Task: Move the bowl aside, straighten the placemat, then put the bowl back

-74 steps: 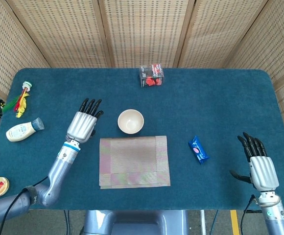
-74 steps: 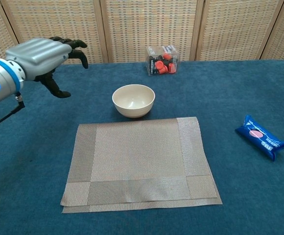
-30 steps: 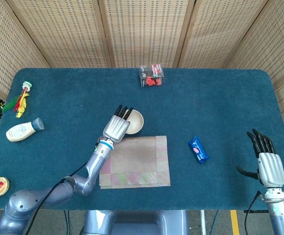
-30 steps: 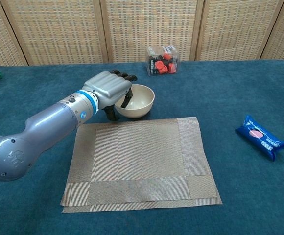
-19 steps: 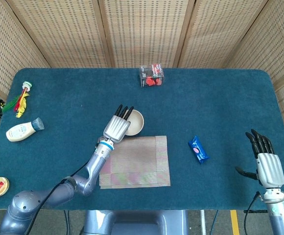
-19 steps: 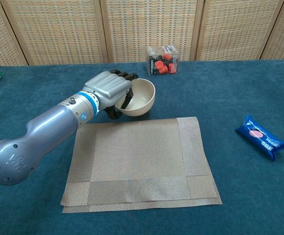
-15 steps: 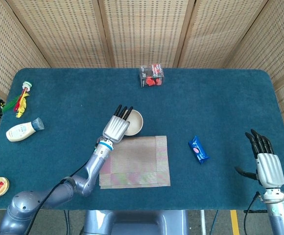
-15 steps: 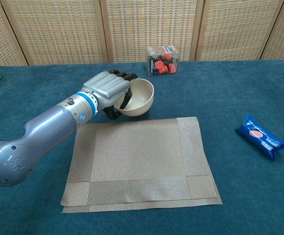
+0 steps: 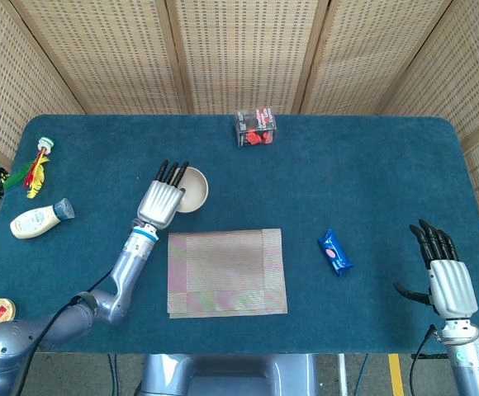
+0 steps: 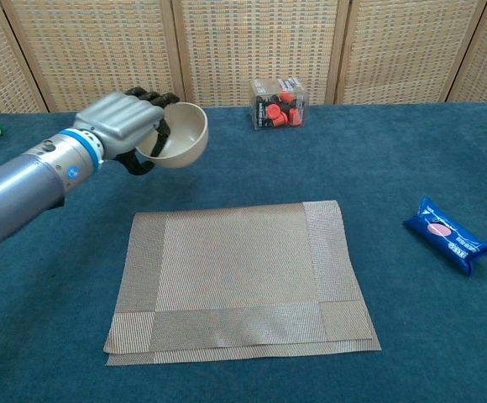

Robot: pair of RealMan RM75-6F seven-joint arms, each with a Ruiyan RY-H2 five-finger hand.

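My left hand (image 10: 119, 124) grips the bowl (image 10: 175, 134) aloft, left of the placemat (image 10: 239, 280), box of caps (image 10: 278, 102) behind, while my right hand (image 9: 443, 285) hovers spread and empty to the right of the blue packet (image 9: 334, 252).

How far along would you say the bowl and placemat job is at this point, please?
Partly done. The left hand holds the bowl by its rim, lifted off the table and clear of the placemat. The placemat lies flat with a second layer showing along its near edge, so straightening may remain. Returning the bowl is left. The right hand hovers open, empty.
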